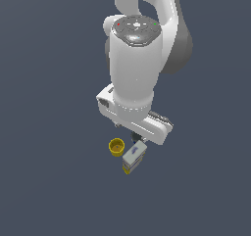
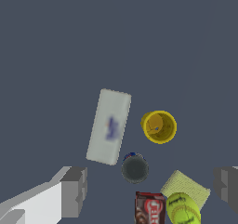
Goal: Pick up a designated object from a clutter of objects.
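The bench [image 1: 49, 181] was a flat, unmarked slate-blue plane that filled both views; no walls, edges or other room features showed. The white arm [image 1: 135, 68] hung over it in the exterior view, hiding most of the clutter beneath its wrist.

The carton [image 2: 109, 126] lay flat on the bench, its long white-grey face up. In the wrist view the claw [image 2: 151, 189] stood with its two grey fingers [image 2: 74, 190] wide apart, holding nothing, and the carton lay in line with the gap between them, nearer the finger on the white-body side and not touching it. In the exterior view the carton [image 1: 134, 157] showed just below the wrist, its yellow end towards the near side, with the yellow cup [image 1: 116, 146] just beside it on the exterior view's left.

Between the fingers sat the rest of the clutter: a small dark round thing [image 2: 135, 168] close to the carton's end, the red-black packet [image 2: 150, 209], the green ball [image 2: 183, 209] resting against the yellow-green pad [image 2: 185, 186].

The carton carried a blurred blue-purple mark, unreadable. The packet bore white lettering on red, too blurred to read.
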{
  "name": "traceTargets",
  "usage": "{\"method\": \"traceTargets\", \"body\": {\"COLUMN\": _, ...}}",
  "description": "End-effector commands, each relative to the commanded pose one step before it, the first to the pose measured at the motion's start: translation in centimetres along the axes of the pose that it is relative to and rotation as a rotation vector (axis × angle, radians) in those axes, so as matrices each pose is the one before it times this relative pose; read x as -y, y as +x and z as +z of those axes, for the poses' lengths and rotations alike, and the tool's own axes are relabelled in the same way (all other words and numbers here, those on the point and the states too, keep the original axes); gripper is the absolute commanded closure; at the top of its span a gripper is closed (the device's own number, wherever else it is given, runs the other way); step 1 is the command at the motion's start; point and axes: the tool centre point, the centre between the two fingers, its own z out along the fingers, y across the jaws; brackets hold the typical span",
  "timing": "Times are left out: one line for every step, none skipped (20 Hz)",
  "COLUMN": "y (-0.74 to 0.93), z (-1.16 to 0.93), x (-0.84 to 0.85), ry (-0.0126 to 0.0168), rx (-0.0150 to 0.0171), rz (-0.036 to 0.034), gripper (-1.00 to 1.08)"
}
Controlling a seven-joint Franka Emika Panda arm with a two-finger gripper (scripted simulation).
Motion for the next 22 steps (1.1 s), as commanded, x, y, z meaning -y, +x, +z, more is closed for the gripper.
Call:
{"method": "traceTargets", "body": {"y": 0.540, "z": 1.230, "x": 0.767, "ry": -0.00277, "rx": 0.00311, "rz": 0.05471, "gripper": -0.92}}
{"method": "traceTargets", "body": {"y": 0.158, "z": 0.442, "x": 0.270, "ry": -0.00108, "rx": 0.00119, "rz": 0.01861, "gripper": -0.92}}
{"method": "traceTargets", "body": {"y": 0.139, "z": 0.418, "x": 0.254, "ry": -0.00103, "rx": 0.00109, "rz": 0.01740, "gripper": -0.92}}
{"method": "traceTargets", "body": {"y": 0.123, "z": 0.393, "x": 0.236, "ry": -0.00098, "rx": 0.00100, "rz": 0.01621, "gripper": -0.92}}
{"method": "traceTargets", "body": {"y": 0.107, "z": 0.367, "x": 0.220, "ry": -0.00093, "rx": 0.00091, "rz": 0.01499, "gripper": -0.92}}
{"method": "traceTargets", "body": {"y": 0.093, "z": 0.340, "x": 0.202, "ry": -0.00087, "rx": 0.00082, "rz": 0.01379, "gripper": -0.92}}
{"method": "traceTargets", "body": {"y": 0.080, "z": 0.313, "x": 0.185, "ry": -0.00081, "rx": 0.00073, "rz": 0.01259, "gripper": -0.92}}
{"method": "traceTargets", "body": {"y": 0.069, "z": 0.285, "x": 0.167, "ry": -0.00074, "rx": 0.00065, "rz": 0.01139, "gripper": -0.92}}
{"method": "traceTargets", "body": {"y": 0.058, "z": 0.256, "x": 0.150, "ry": -0.00067, "rx": 0.00057, "rz": 0.01018, "gripper": -0.92}}
{"method": "traceTargets", "body": {"y": 0.050, "z": 0.227, "x": 0.131, "ry": -0.00060, "rx": 0.00050, "rz": 0.00900, "gripper": -0.92}}
{"method": "traceTargets", "body": {"y": 0.041, "z": 0.198, "x": 0.114, "ry": -0.00052, "rx": 0.00043, "rz": 0.00778, "gripper": -0.92}}
{"method": "traceTargets", "body": {"y": 0.032, "z": 0.168, "x": 0.098, "ry": -0.00044, "rx": 0.00036, "rz": 0.00656, "gripper": -0.92}}
{"method": "traceTargets", "body": {"y": 0.028, "z": 0.138, "x": 0.078, "ry": -0.00037, "rx": 0.00029, "rz": 0.00542, "gripper": -0.92}}
{"method": "traceTargets", "body": {"y": 0.020, "z": 0.107, "x": 0.062, "ry": -0.00029, "rx": 0.00022, "rz": 0.00418, "gripper": -0.92}}
{"method": "traceTargets", "body": {"y": 0.014, "z": 0.077, "x": 0.043, "ry": -0.00021, "rx": 0.00016, "rz": 0.00300, "gripper": -0.92}}
{"method": "traceTargets", "body": {"y": 0.009, "z": 0.046, "x": 0.025, "ry": -0.00013, "rx": 0.00010, "rz": 0.00182, "gripper": -0.92}}
{"method": "traceTargets", "body": {"y": 0.007, "z": 0.016, "x": 0.005, "ry": -0.00005, "rx": 0.00004, "rz": 0.00069, "gripper": -0.92}}
{"method": "traceTargets", "body": {"y": -0.045, "z": -0.048, "x": -0.053, "ry": -0.00033, "rx": 0.00038, "rz": -0.00417, "gripper": -0.92}}
{"method": "traceTargets", "body": {"y": -0.002, "z": 0.038, "x": 0.001, "ry": 0.00000, "rx": 0.00000, "rz": 0.00000, "gripper": -0.92}}
{"method": "traceTargets", "body": {"y": -0.005, "z": 0.113, "x": 0.004, "ry": 0.00000, "rx": 0.00000, "rz": 0.00000, "gripper": -0.92}}
{"method": "traceTargets", "body": {"y": -0.009, "z": 0.189, "x": 0.007, "ry": 0.00000, "rx": 0.00000, "rz": 0.00000, "gripper": -0.92}}
{"method": "traceTargets", "body": {"y": 0.020, "z": 0.258, "x": -0.024, "ry": 0.00004, "rx": -0.00007, "rz": 0.00069, "gripper": -0.92}}
